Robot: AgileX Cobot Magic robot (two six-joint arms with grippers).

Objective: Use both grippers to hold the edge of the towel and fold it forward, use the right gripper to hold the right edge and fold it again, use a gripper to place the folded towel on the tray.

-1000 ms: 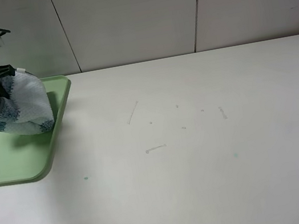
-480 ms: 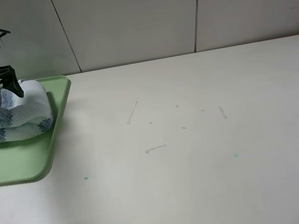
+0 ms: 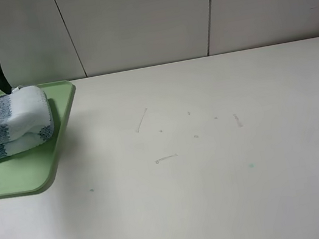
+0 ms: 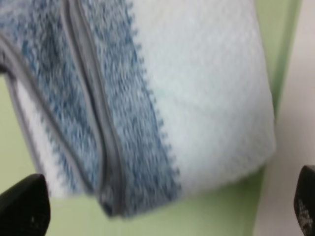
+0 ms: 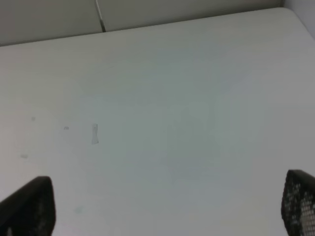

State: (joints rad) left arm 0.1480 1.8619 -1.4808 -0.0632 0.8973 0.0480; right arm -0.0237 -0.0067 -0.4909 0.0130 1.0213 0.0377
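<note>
Green tray [image 3: 33, 173] holds folded towel [image 3: 11, 121] | both pincers spread | no writing legible

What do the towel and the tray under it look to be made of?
Towel: soft terry-like cloth, probably cotton or microfibre. Its fluffy looped pile, woven blue-grey and white bands and stitched grey hem show in the left wrist view.
Tray: likely moulded plastic, with a smooth, even pale green surface, slight sheen, rounded corners and a low raised rim.

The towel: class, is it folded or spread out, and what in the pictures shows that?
Folded. The towel sits as a thick, layered bundle on the tray, its grey hem doubled against itself.
</note>
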